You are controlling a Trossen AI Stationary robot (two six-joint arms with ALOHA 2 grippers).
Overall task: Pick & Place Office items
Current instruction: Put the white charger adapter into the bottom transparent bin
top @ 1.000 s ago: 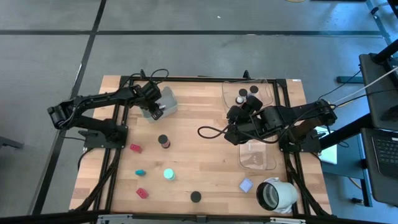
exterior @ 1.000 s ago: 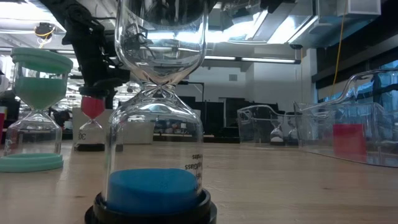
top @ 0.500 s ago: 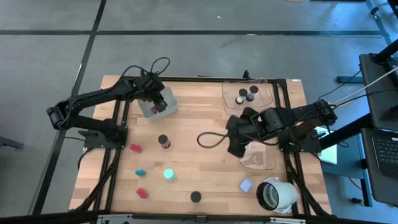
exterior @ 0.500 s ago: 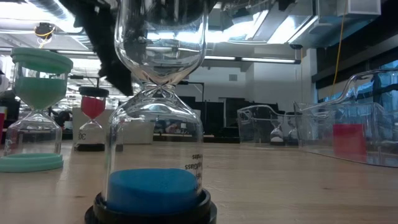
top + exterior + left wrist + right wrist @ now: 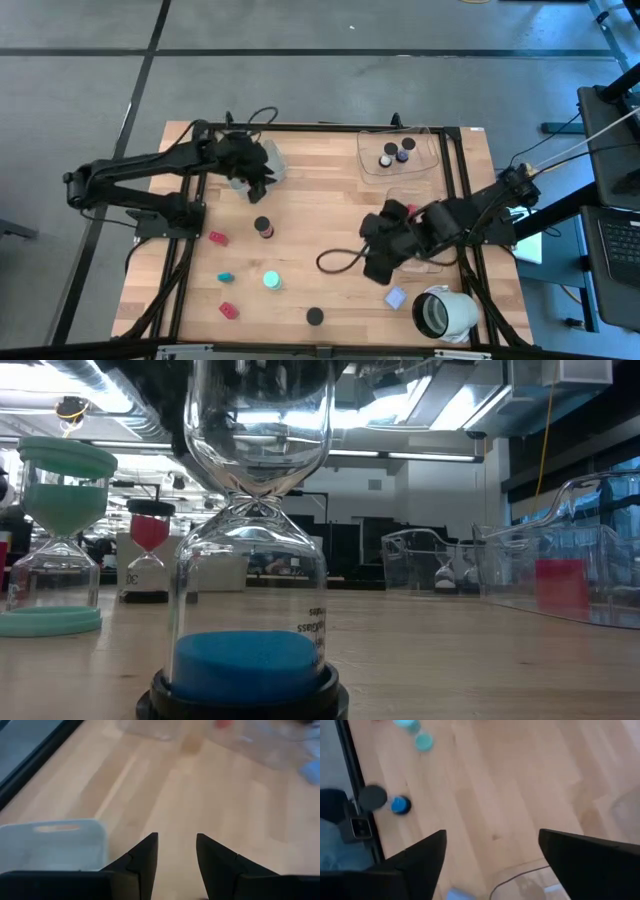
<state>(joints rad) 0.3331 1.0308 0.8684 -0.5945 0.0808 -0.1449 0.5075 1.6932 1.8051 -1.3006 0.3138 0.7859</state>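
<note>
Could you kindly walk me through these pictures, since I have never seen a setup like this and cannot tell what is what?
This is a robot with two dark arms at a wooden table. The high view looks straight down. The low view sits at table height, right behind a blue sand timer. Each wrist view looks out past that arm's own two fingers.

The left gripper hangs beside a grey tray at the far left of the table. Its fingers stand slightly apart and hold nothing. The right gripper is open and empty, over bare wood near a clear tray.

Small items lie loose: red pieces, a teal sand timer, a black-capped timer and a lavender cube. Another clear tray holds three dark caps. A big white cylinder lies at the near right corner.
</note>
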